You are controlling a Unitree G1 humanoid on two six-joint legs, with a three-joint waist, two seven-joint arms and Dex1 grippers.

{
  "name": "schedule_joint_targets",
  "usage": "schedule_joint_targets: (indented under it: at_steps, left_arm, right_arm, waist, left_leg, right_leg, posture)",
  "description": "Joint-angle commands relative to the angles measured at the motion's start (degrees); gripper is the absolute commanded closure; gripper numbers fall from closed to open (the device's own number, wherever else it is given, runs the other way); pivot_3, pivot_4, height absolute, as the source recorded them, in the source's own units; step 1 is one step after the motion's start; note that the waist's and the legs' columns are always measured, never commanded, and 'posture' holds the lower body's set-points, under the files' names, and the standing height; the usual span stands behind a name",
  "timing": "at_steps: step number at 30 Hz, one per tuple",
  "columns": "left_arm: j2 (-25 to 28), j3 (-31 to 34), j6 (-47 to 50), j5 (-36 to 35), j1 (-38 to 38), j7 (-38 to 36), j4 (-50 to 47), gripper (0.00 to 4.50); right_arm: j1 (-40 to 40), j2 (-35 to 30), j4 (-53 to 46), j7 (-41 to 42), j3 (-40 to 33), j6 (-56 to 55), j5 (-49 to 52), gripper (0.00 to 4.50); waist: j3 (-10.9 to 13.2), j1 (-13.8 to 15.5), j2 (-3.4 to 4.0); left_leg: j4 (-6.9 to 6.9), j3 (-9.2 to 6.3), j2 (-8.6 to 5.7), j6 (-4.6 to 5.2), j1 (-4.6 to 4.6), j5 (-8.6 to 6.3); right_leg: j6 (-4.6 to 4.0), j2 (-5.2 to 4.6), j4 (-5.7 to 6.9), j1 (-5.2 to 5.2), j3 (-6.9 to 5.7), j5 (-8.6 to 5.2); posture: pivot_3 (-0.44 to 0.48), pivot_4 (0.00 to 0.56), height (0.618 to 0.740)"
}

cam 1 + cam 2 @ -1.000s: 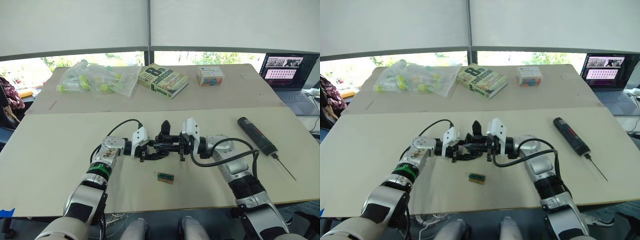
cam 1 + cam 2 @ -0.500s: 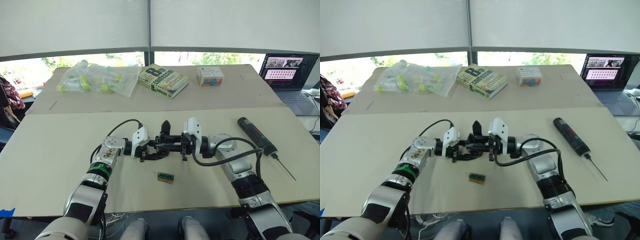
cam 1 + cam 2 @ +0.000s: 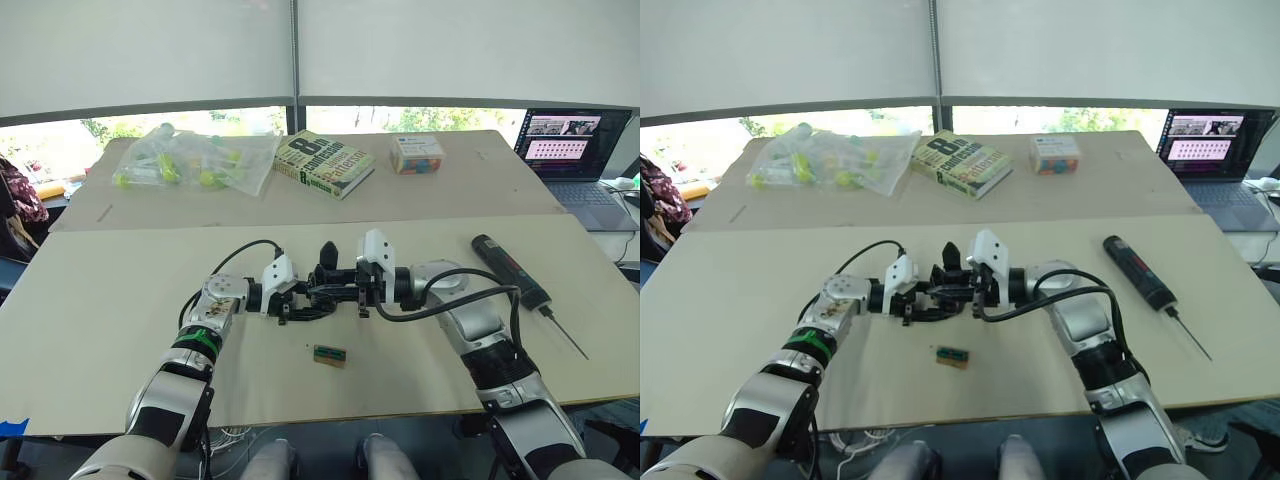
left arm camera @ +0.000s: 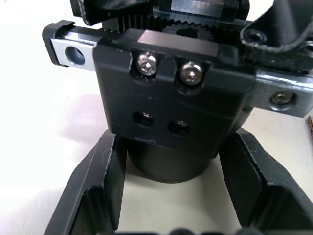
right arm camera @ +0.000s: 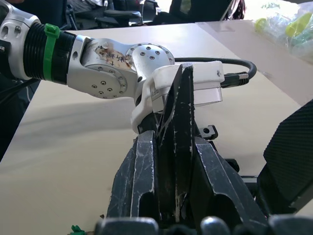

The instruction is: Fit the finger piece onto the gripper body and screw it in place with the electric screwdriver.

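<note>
Gripper body (image 3: 322, 285) sits mid-desk (image 3: 120, 300) between both arms, which reach inward, forearms bent toward each other. Left gripper (image 3: 293, 301) fingers (image 4: 98, 196) grip its rounded base. Right gripper (image 3: 345, 293) fingers (image 5: 142, 181) are clamped on the finger piece (image 5: 177, 127). Electric screwdriver (image 3: 512, 270) lies well to the right.

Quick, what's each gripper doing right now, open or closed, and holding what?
Left gripper: closed on the gripper body's rounded base, holding it.
Right gripper: shut on the finger piece.
</note>
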Motion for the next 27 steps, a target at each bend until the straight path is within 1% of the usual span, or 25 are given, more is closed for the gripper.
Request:
schedule_joint_targets:
  at_steps: [1, 7, 18, 23, 27]
  left_arm:
    - [0.4, -0.9, 0.6, 1.2, 1.2, -0.5, -0.5, 2.22]
    - [0.5, -0.8, 0.9, 1.2, 1.3, -0.2, -0.8, 2.22]
    - [0.7, -0.8, 1.3, 1.2, 1.7, -0.2, -1.1, 2.22]
    - [0.5, -0.9, 1.3, 1.2, 1.6, -0.2, -1.0, 2.22]
    - [0.5, -0.9, 1.4, 1.1, 1.7, -0.3, -1.3, 2.22]
  right_arm:
    - [1.3, -1.6, 2.3, -0.3, 3.0, 4.4, -3.3, 4.07]
    - [2.5, -2.3, 1.3, 0.8, 3.1, 4.6, -2.7, 4.07]
    - [1.0, -1.8, 3.5, -1.7, -0.3, 1.2, -2.7, 4.07]
    - [1.5, -2.1, 3.4, -1.5, 1.4, 2.7, -3.5, 4.07]
    - [3.2, -2.8, 0.4, 0.5, 4.3, 5.9, -3.0, 4.07]
  waist:
    - [-0.1, 0.0, 0.0]
    - [-0.1, 0.0, 0.01]
    - [-0.1, 0.0, 0.01]
    - [-0.1, 0.0, 0.01]
    - [-0.1, 0.0, 0.02]
  left_leg:
    - [0.0, 0.0, 0.0, 0.0, 0.01, 0.0]
    - [0.0, 0.0, 0.01, 0.0, 0.05, 0.0]
    - [0.0, 0.0, 0.01, -0.01, 0.05, 0.0]
    - [0.0, 0.0, 0.02, -0.01, 0.06, 0.0]
    - [0.0, 0.0, 0.02, -0.01, 0.08, 0.0]
  right_leg:
    - [0.0, 0.01, 0.01, 0.0, 0.0, 0.0]
    - [0.01, 0.01, 0.03, 0.04, 0.01, 0.0]
    - [0.01, 0.02, 0.03, 0.03, 0.01, 0.0]
    - [0.01, 0.02, 0.05, 0.04, 0.01, 0.0]
    - [0.01, 0.02, 0.06, 0.05, 0.02, -0.01]
  posture:
    - [0.0, 0.15, 0.74]
    - [0.0, 0.15, 0.74]
    - [0.0, 0.15, 0.74]
    - [0.0, 0.15, 0.74]
    - [0.0, 0.15, 0.74]
